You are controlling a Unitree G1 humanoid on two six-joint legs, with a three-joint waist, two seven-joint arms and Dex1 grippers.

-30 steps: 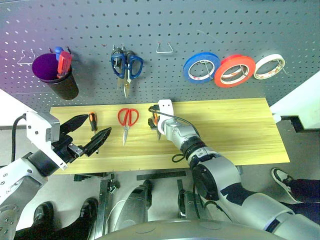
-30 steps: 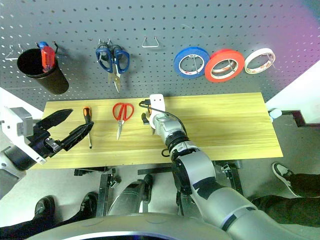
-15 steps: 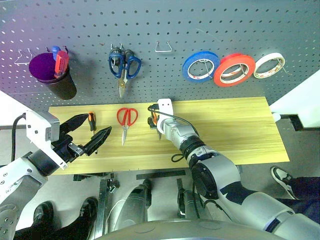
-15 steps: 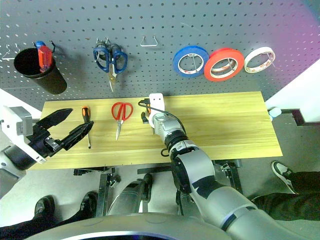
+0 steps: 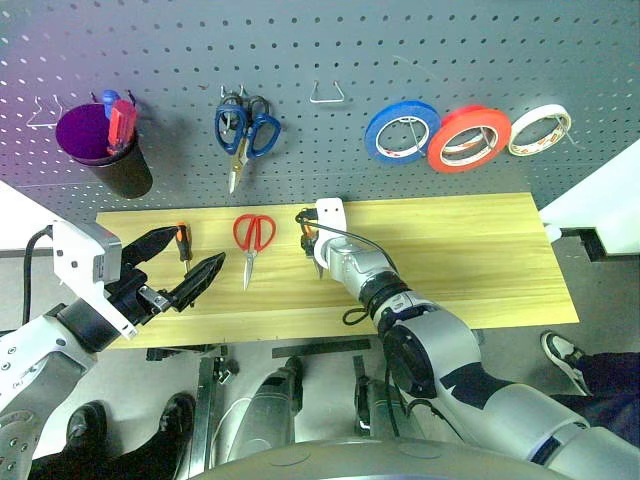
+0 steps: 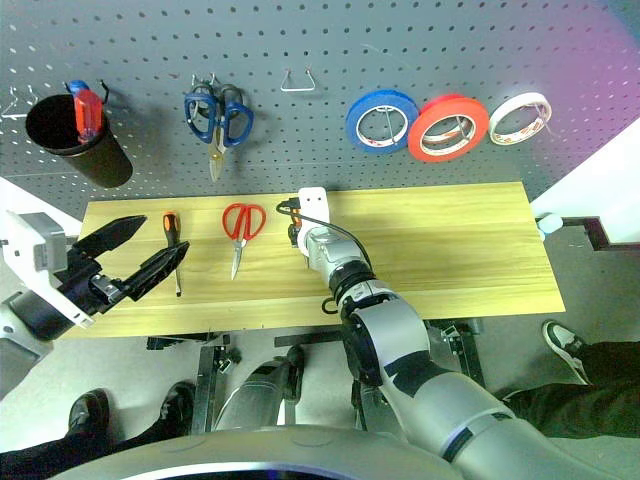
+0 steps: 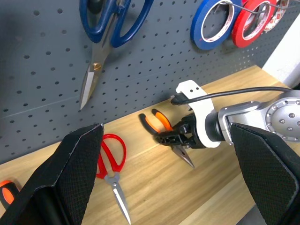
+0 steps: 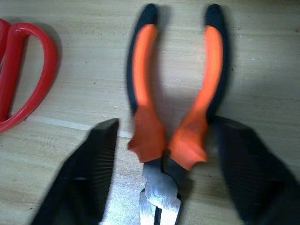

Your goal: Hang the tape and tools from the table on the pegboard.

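The tape (image 5: 469, 139) already hangs on the pegboard (image 5: 330, 50). Below it on the counter (image 5: 470, 250), scissors (image 5: 253, 238), screwdriver (image 5: 184, 243) and pliers (image 8: 173, 112) wait. Right gripper (image 8: 164, 154) fingers straddle the pliers, not yet clamped; left gripper (image 5: 180, 270) fingers are apart.

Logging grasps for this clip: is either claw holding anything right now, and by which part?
Nothing is gripped yet. The right claw straddles the pliers near the pivot, fingers not visibly touching. The left claw hangs open and empty.

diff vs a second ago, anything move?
Right gripper has begun closing around the pliers on the table; its fingers straddle the handles near the pivot, not yet clamped. Unchanged: left gripper open near the table's left end, red scissors and screwdriver lying on the table, red tape on the pegboard.
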